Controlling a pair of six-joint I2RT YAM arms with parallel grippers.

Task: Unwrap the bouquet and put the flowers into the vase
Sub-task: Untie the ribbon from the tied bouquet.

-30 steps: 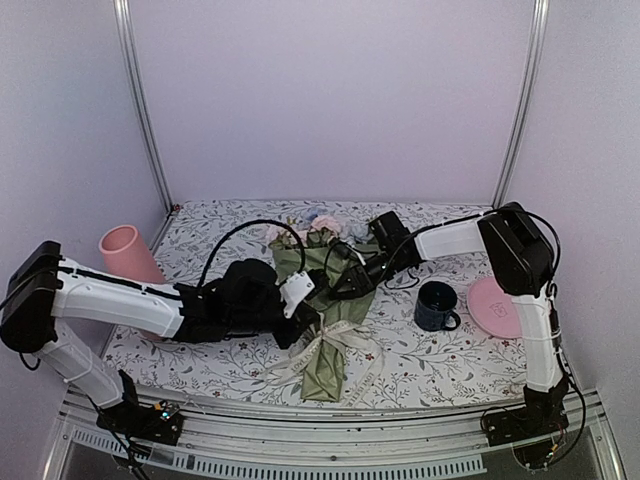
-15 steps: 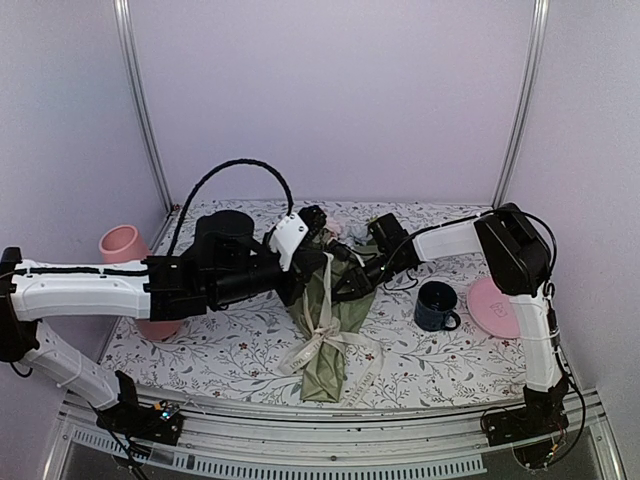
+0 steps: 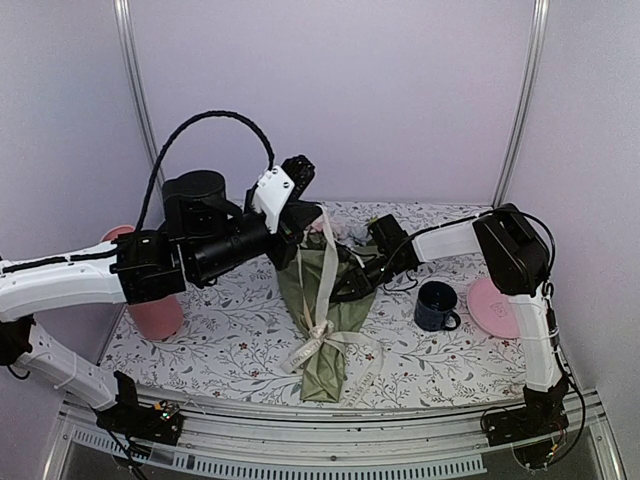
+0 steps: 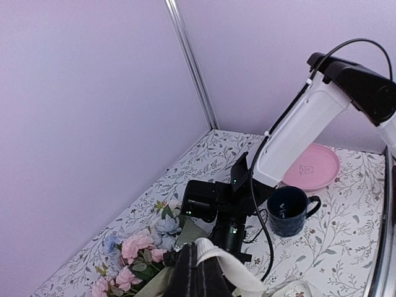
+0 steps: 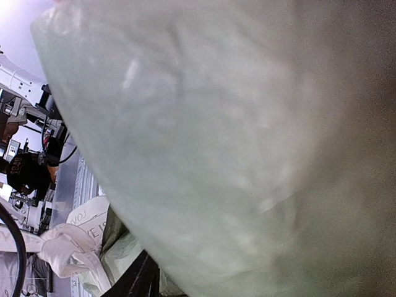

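The cone-shaped bouquet (image 3: 322,370) in crinkled olive-green paper is lying in the middle of the floral-printed table (image 3: 230,350). Its tip is pointing at the near edge and its pink, blue and cream flowers (image 3: 335,228) are spilling toward the far edge. A cream ribbon (image 3: 322,335) is binding the cone at its waist, with one strand running taut up to the left gripper (image 3: 303,200). That gripper is hanging raised near the flower end with its jaws pinched together on the strand; in the left wrist view the dark fingers (image 4: 192,275) are clamping the ribbon loop. The right gripper (image 3: 348,288) is resting against the paper on the bouquet's right side. Pale green paper is filling the right wrist view, so it cannot be told whether those jaws are gripping the wrapper. The tall matte pink cylindrical vase (image 3: 160,315) is standing upright near the table's left edge, partly hidden behind the left arm and well apart from the bouquet. A dark blue mug (image 3: 437,305) is sitting right of the bouquet, with a flat pink plate (image 3: 495,305) just beside it at the right edge.
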